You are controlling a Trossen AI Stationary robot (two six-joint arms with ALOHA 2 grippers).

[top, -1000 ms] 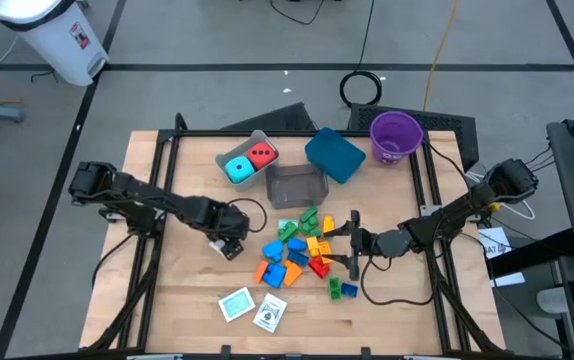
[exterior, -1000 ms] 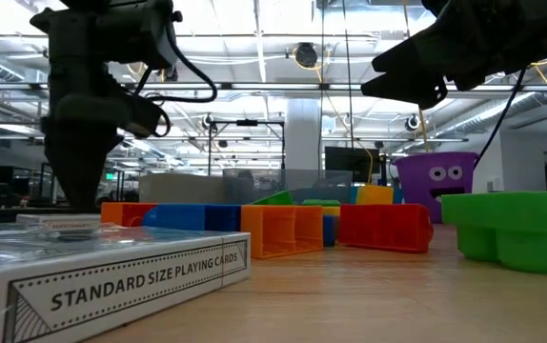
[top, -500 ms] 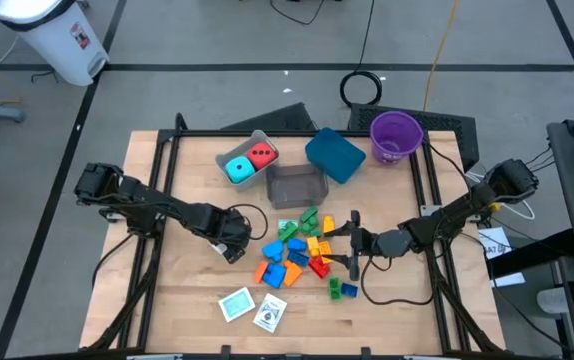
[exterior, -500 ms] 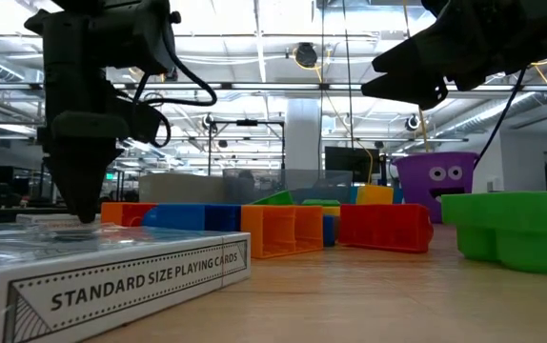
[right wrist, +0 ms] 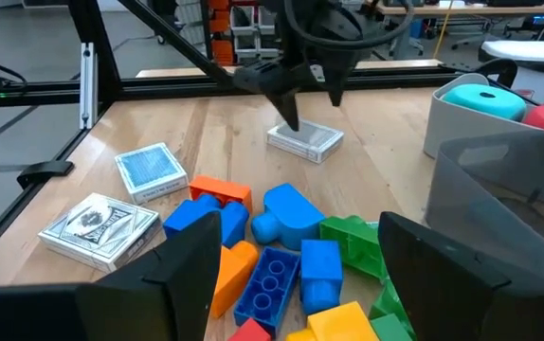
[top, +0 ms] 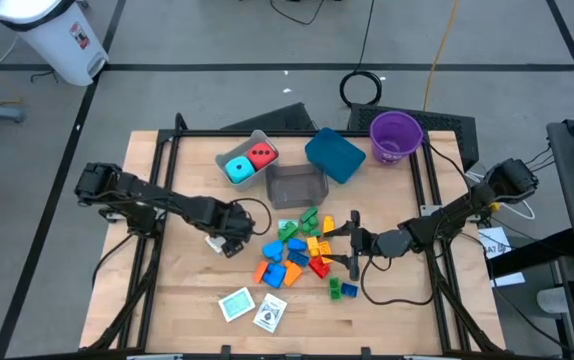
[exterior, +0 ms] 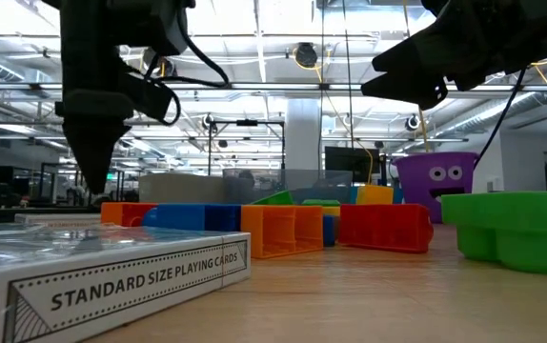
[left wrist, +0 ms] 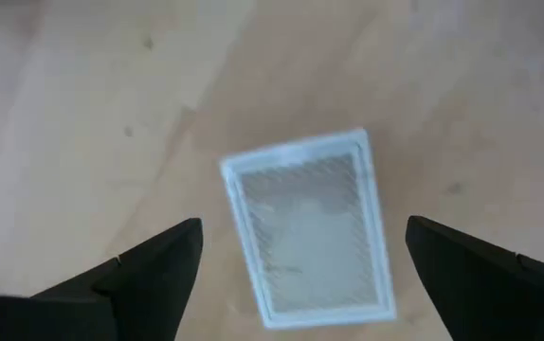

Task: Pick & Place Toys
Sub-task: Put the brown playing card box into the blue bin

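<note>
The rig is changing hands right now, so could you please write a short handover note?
Left gripper: open, hovering above the white flat card box lying on the wooden table.
Right gripper: open, empty, at the pile's right edge.
Done: cyan cube and red cube lie in the grey bin.
Left: the heap of small plastic bricks, two more card boxes at the front.

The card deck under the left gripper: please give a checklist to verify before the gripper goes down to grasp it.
1. Left gripper open: ok.
2. Card deck lies flat on the table, between the fingers: ok.
3. Deck aligned with the finger line: not ok, it sits slightly rotated.
4. No bricks touching the deck: ok.
5. Right gripper away, at the brick pile: ok.
6. Fingers wide enough for the deck: ok.
</note>
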